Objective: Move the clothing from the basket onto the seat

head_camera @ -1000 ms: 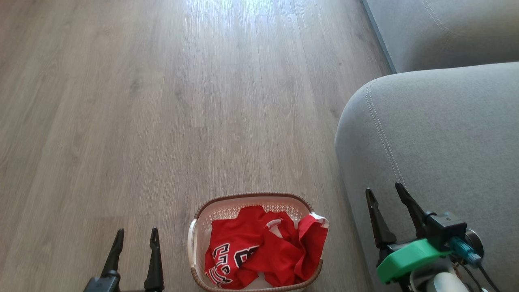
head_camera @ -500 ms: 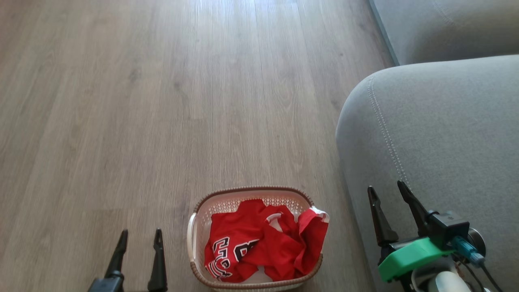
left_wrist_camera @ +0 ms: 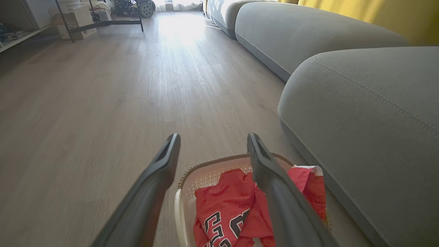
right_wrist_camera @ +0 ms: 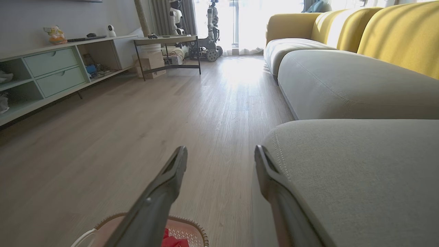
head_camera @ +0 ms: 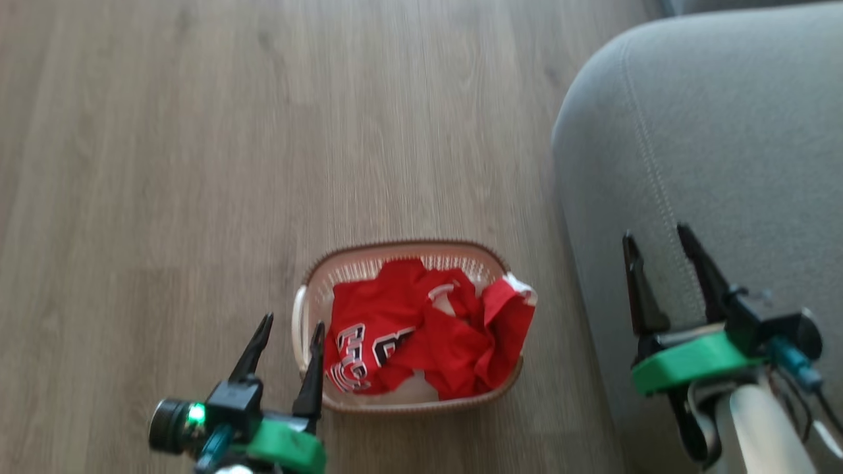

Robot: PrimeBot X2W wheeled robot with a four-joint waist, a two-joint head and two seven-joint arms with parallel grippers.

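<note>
There it is: the red basketball clothing with white trim and black-and-white lettering [head_camera: 421, 329] lies crumpled inside the small oval white perforated plastic basket with the brown woven-look rim [head_camera: 359, 263]. We see the heap stretched along the basket's long axis, which runs left to right across the head view, towards the sofa. The lettering sits at the left end, slanting up to the right. A white-trimmed fold hangs over the rim at the right end, the sofa side. The basket stands on the pale wood-look plank floor [head_camera: 164, 164], just beside the large grey fabric seat with its double-stitched seam [head_camera: 724, 131], with a strip of floor between them.

Now the left gripper [head_camera: 293, 321]: its fingers are spread wide with nothing between them, pointing up the view. Its inner fingertip lies over the basket's left handle; touching or not, we cannot tell. Over on the right, the right gripper [head_camera: 656, 232] hangs above the seat's rounded edge, fingers likewise parted and empty, well apart from the clothing.
</note>
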